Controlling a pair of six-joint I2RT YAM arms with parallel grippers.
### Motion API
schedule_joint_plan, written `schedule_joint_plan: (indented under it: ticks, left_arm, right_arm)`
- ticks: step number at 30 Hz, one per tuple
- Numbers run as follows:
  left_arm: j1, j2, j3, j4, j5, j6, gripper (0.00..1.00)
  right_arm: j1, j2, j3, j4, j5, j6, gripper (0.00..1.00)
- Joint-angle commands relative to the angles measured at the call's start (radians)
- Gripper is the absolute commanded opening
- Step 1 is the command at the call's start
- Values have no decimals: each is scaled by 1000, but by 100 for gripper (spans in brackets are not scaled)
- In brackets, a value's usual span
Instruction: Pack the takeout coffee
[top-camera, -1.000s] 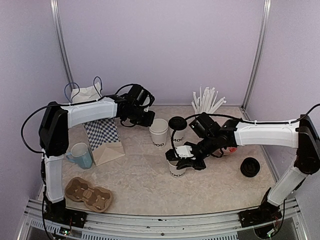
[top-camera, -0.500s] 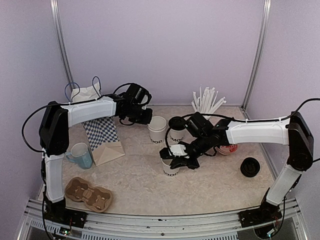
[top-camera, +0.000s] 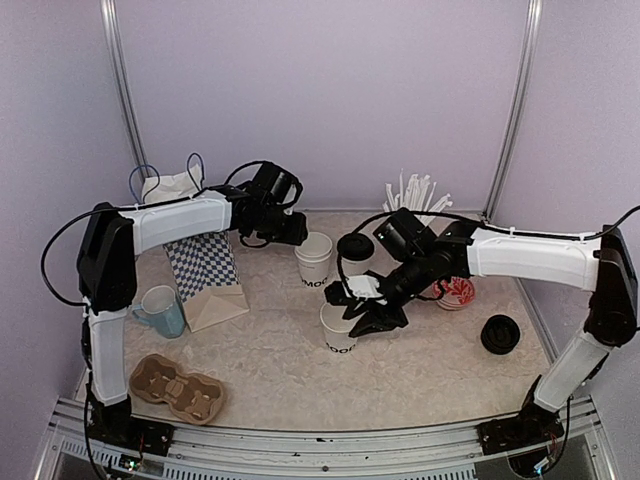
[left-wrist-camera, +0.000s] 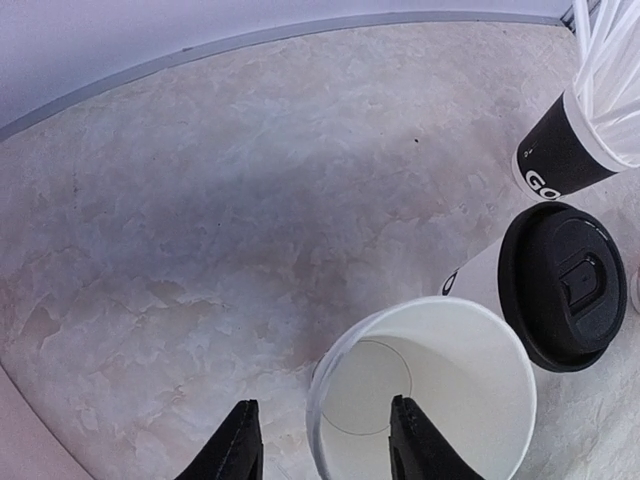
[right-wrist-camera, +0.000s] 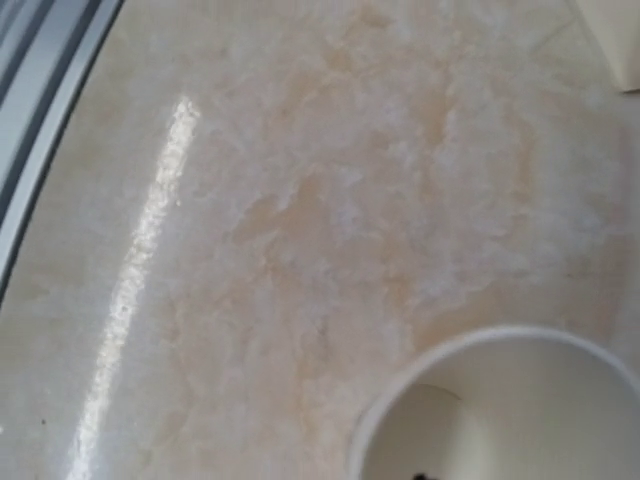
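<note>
Three takeout coffee cups stand mid-table. An open white cup (top-camera: 315, 258) stands at the back; my left gripper (top-camera: 295, 233) is at its left rim. In the left wrist view that gripper (left-wrist-camera: 328, 445) is open, one finger inside the cup (left-wrist-camera: 450, 400) and one outside. Beside it stands a cup with a black lid (top-camera: 355, 247) (left-wrist-camera: 562, 285). In front, another open cup (top-camera: 340, 332) (right-wrist-camera: 520, 410) stands on the table, with my right gripper (top-camera: 358, 308) just above its rim, jaws apart and holding nothing.
A brown cardboard cup carrier (top-camera: 180, 388) lies front left, near a light-blue mug (top-camera: 160, 308) and a checkered paper bag (top-camera: 205, 275). A black-banded cup of white straws (top-camera: 415, 200) (left-wrist-camera: 560, 155) stands at the back. A loose black lid (top-camera: 500, 333) lies right.
The right gripper carried the front cup leftward, then opened and let go of it. The left gripper, shut before, has opened at the back cup's rim.
</note>
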Motion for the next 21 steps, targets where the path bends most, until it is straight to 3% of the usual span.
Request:
schedule_joint_plan:
  ticks: [1,6,11,16,21]
  left_arm:
    - [-49,-112,24,11,-57,44,45]
    - [-166,-215,-12,25,-130,177,48]
    - [-282,-358,-191,165,-225,296,61]
    - [-273,-418,-272,213,-199,293,62]
    - [-270,-428,-305,211,-205,295,62]
  right_arm:
    - [-85,-112,13,-87,31,33,39]
    - [-317,-204,-80,-118,76,81,38]
    - [-521,-311,-219,-173,209,103,35]
    - [-686,-436,-336,-243,283,75,30]
    - [-745,-492,-436,-299,386,64,24]
